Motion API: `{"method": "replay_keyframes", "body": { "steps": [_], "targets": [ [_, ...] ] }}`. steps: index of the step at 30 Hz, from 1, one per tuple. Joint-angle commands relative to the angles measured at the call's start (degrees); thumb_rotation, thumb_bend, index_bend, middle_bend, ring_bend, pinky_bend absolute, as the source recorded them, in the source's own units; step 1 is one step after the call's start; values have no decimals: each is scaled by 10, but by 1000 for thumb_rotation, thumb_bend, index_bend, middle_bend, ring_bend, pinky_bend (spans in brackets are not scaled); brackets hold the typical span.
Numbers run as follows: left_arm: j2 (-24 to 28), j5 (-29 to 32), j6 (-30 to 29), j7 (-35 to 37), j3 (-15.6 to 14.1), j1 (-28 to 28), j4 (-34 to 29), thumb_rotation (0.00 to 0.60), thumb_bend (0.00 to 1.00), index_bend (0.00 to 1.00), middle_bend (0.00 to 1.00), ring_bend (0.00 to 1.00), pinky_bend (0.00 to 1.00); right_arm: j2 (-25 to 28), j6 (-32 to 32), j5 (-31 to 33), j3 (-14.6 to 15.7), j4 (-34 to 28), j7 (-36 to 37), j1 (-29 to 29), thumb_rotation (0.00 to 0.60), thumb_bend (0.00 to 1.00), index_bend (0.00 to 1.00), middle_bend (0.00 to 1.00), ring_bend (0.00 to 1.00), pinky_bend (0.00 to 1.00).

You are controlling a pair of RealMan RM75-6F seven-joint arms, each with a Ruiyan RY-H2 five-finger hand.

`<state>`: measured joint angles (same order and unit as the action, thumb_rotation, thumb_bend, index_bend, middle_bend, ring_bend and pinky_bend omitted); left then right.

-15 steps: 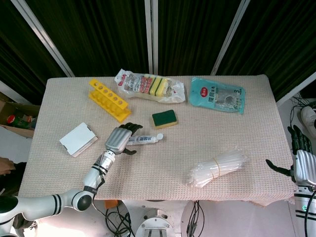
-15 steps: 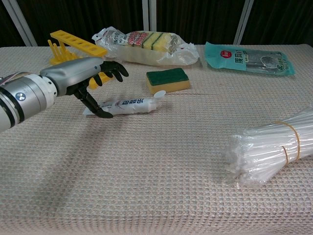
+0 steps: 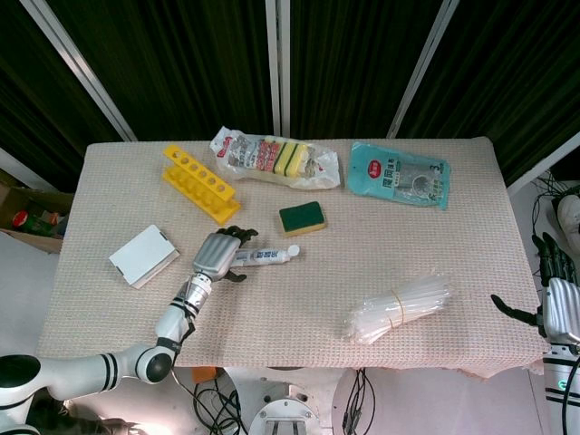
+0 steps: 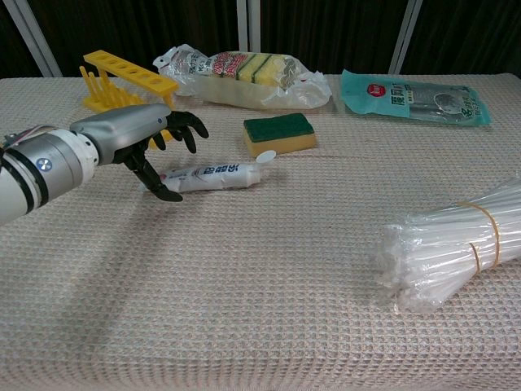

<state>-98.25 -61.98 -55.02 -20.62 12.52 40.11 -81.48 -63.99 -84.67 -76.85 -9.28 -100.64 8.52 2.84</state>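
A white toothpaste tube (image 3: 269, 256) (image 4: 216, 173) lies flat near the table's middle left, cap end pointing right, in front of a green sponge. My left hand (image 3: 217, 256) (image 4: 122, 134) hovers at the tube's flat end, fingers apart and arched over it, thumb tip down on the cloth just in front of it. It grips nothing. My right hand (image 3: 555, 294) hangs beyond the table's right edge, fingers spread and empty; only the head view shows it.
A yellow hole rack (image 3: 199, 183) (image 4: 122, 73), a bag of sponges (image 3: 272, 159) (image 4: 244, 73) and a teal pouch (image 3: 399, 175) (image 4: 415, 96) line the far side. The green sponge (image 3: 302, 217) (image 4: 279, 132) sits mid-table. Also present: a clear straw bundle (image 3: 399, 308) (image 4: 456, 248) and a white box (image 3: 143, 256).
My left hand has drawn back a little to the left along the tube's end. The tube has not moved. The right hand has barely moved.
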Motion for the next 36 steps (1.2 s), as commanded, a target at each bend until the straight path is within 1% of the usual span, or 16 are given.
{"method": "replay_keyframes", "body": {
  "steps": [1, 4, 8, 15, 18, 23, 31, 34, 36],
  "targets": [
    [-12, 6, 7, 11, 6, 9, 14, 600, 151, 218, 307, 236, 311, -2, 2, 1, 0, 5, 5, 0, 600, 0, 0, 0, 0, 0],
    [-25, 8, 15, 17, 14, 21, 31, 600, 180, 230, 309, 245, 336, -3, 2, 2, -1, 7, 6, 0, 600, 0, 0, 0, 0, 0],
    [-35, 19, 27, 8, 15, 35, 52, 600, 239, 253, 340, 270, 367, -2, -1, 2, -2, 6, 6, -1, 600, 0, 0, 0, 0, 0],
    [-39, 34, 27, -3, 9, 39, 63, 600, 241, 318, 377, 302, 403, -1, -1, 5, -2, 9, 8, -3, 600, 0, 0, 0, 0, 0],
    [-39, 37, 21, -8, 5, 38, 64, 600, 245, 366, 407, 332, 425, -3, 0, 5, -1, 11, 9, -3, 600, 0, 0, 0, 0, 0],
    [-39, 46, 23, -10, 3, 39, 64, 600, 258, 443, 488, 399, 480, -6, 2, 4, 0, 14, 8, -2, 600, 0, 0, 0, 0, 0],
    [-46, 58, 33, -11, 3, 47, 76, 600, 287, 497, 541, 444, 527, -4, 1, 5, 0, 10, 4, -3, 600, 0, 0, 0, 0, 0],
    [-52, 61, 31, -7, 6, 49, 83, 600, 305, 540, 586, 487, 567, -3, 2, 6, 1, 10, 3, -4, 600, 0, 0, 0, 0, 0],
    [-59, 58, 22, 1, 10, 48, 91, 600, 326, 599, 648, 548, 619, -3, 4, 7, 1, 10, 2, -4, 600, 0, 0, 0, 0, 0]
  ]
}}
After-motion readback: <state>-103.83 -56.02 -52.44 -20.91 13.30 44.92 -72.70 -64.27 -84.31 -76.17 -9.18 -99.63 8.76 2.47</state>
